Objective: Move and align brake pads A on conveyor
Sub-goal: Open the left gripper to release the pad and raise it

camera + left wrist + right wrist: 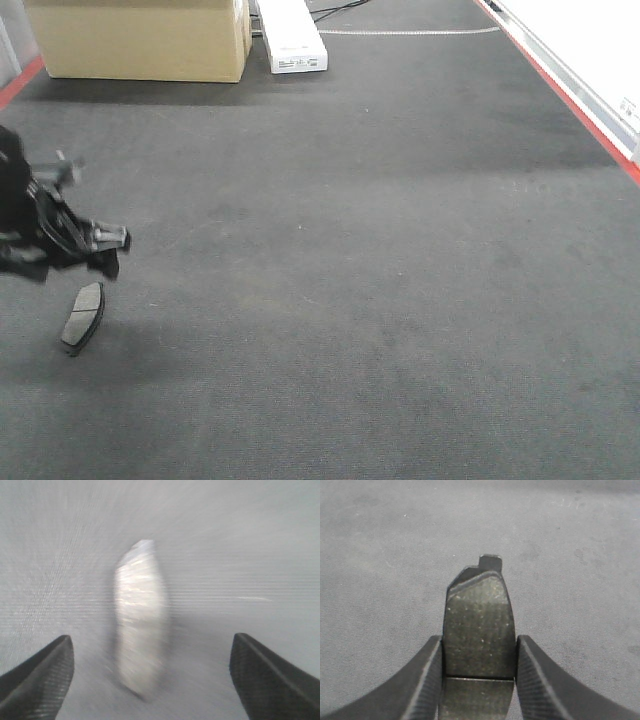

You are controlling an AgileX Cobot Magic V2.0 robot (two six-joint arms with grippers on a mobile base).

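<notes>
Aligning the pads is judged to be the step in hand. One brake pad (83,318) is seen lying flat on the conveyor (380,260) at the near left, its long axis running roughly near to far. The left pincer (88,205) hangs just beyond it, apart from it. In the left wrist view that pincer (151,639) is shown spread wide, with the pad (140,620) on the belt between its fingers. A second brake pad (480,620) is pinched across its width by the right pincer (479,642), its speckled friction face turned to the camera, with bare belt behind.

For a good result, the second pad should be lowered flat with its long axis matched to the lying one. It should be set just beside that pad, and let go only once it is seated, so that it cannot tip or skid.

The right arm is not caught in the front view, so how far apart the two pads are cannot be told. The left wrist picture is badly smeared, and the pad there is reduced to a pale streak. The lower part of the pinched pad is cut off by the frame, and whether it touches the belt cannot be made out.
</notes>
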